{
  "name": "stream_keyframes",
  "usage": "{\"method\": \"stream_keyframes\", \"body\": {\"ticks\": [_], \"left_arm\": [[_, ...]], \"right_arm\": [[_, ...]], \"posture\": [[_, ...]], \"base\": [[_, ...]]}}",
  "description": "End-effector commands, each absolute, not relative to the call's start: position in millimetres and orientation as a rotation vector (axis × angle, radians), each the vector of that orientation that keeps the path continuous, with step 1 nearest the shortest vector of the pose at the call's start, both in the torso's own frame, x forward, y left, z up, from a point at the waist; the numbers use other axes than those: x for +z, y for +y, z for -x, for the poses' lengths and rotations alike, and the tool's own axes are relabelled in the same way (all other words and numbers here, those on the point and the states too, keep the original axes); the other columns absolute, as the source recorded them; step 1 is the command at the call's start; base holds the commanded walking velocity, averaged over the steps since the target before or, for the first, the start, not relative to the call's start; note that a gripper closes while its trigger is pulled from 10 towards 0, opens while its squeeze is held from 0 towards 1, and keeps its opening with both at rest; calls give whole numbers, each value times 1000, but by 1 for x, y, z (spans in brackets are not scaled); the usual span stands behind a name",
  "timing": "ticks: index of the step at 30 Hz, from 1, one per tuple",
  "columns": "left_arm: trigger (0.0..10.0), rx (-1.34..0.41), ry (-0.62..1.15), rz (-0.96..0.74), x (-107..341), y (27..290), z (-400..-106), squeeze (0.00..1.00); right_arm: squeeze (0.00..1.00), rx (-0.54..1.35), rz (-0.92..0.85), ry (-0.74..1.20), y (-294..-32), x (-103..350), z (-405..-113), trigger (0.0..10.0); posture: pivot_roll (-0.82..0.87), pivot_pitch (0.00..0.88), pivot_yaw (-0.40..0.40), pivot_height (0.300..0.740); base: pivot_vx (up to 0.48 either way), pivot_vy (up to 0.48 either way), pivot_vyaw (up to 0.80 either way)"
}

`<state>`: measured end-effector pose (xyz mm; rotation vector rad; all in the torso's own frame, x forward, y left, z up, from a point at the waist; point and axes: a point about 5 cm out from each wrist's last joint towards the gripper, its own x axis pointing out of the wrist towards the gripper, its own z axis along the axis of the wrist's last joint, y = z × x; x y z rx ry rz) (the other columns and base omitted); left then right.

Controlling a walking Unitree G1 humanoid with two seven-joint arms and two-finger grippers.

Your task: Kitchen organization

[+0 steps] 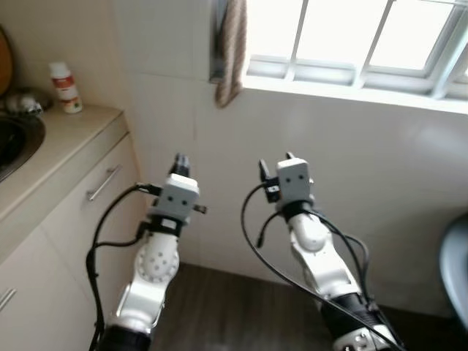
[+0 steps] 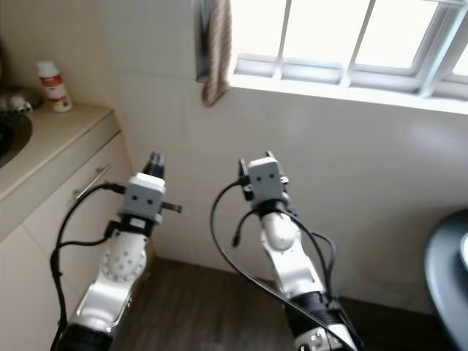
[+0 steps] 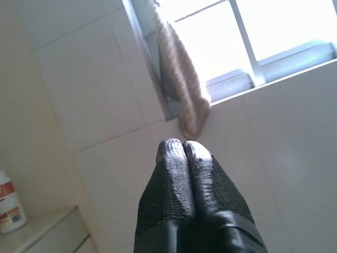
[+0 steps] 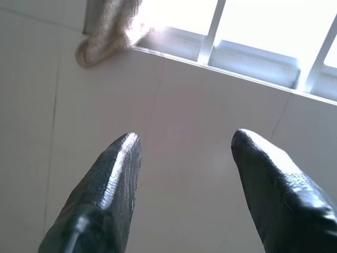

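Between steps, nothing in hand. Left end effector (image 3: 183,150) pressed closed and empty, right end effector (image 4: 184,145) spread open, both raised toward tiled wall (image 1: 351,153). Bottle (image 1: 66,87), possibly cleaner, upright on countertop (image 1: 69,131) at far left. Next: turning toward it.

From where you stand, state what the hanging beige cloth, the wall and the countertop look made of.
Hanging beige cloth: looks like terry or knitted fabric, fuzzy and limp. White wall: likely glazed ceramic tile, with grout lines and a soft sheen. Beige countertop: smooth and matte, perhaps laminate or stone; unclear.
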<state>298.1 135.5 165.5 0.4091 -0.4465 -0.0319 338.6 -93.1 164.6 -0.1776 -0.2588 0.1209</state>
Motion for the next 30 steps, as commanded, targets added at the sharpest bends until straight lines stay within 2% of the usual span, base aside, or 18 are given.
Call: {"method": "stream_keyframes", "body": {"ticks": [1, 12, 23, 30], "left_arm": [[10000, -32, -443, -418, 165, 136, -299, 0], [10000, -48, -395, -426, 154, 135, -299, 0], [10000, -103, -248, -441, 119, 136, -295, 0], [10000, -98, -241, -439, 116, 138, -295, 0]], "right_arm": [[0, 135, 187, -265, -89, 167, -340, 10000], [0, 127, 195, -246, -91, 163, -340, 10000], [0, 105, 244, -189, -99, 148, -340, 10000], [0, 92, 247, -181, -102, 146, -340, 10000]], "posture": [[-44, 0, -20, 740], [-45, 0, -21, 740], [-45, 0, -17, 740], [-48, 0, -14, 740]], "base": [[0, -480, 0], [0, -480, 0], [0, 0, 0], [0, 0, 0]]}}
